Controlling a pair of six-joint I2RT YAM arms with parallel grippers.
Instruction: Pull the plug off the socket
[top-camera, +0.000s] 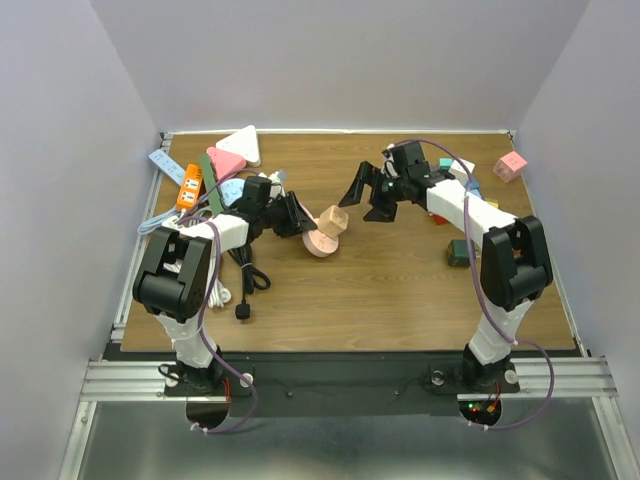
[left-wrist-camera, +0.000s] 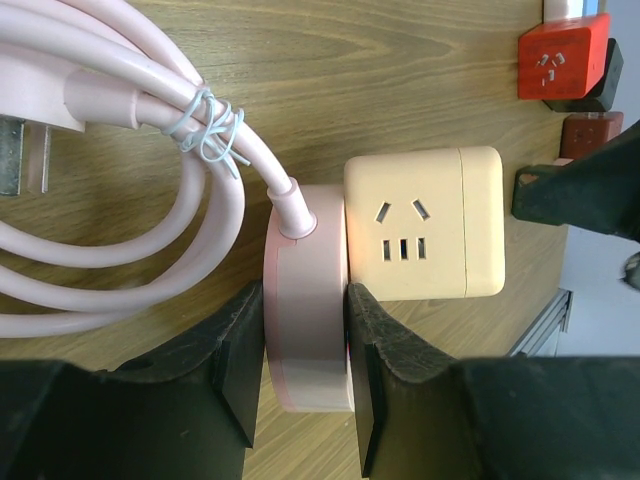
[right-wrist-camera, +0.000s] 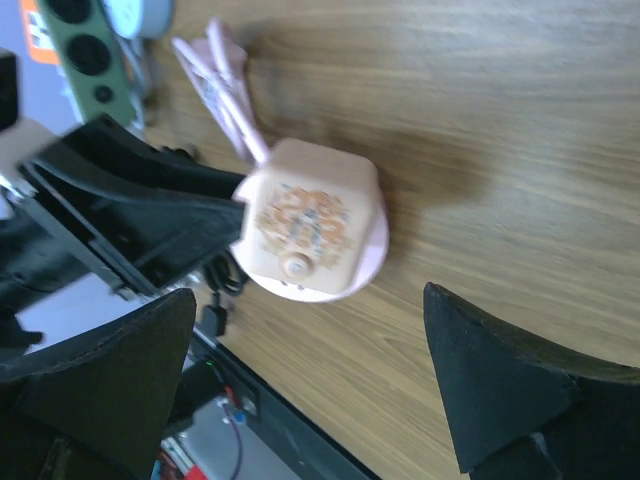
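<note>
Your left end effector (left-wrist-camera: 303, 330) is clamped on the pink round socket (left-wrist-camera: 305, 265) near the middle of the counter (top-camera: 400, 290), with the yellow cube plug (left-wrist-camera: 420, 225) seated in it. Your right end effector (top-camera: 367, 200) hangs wide apart just to the right, so grasping and pulling remain.

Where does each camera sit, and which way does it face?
Top external: overhead behind both arms, facing down at the table.
Left wrist: rides its arm, facing the pink socket the left end effector grips.
Right wrist: looks down on the cube plug; right end effector open.
All share socket and plug.
</note>
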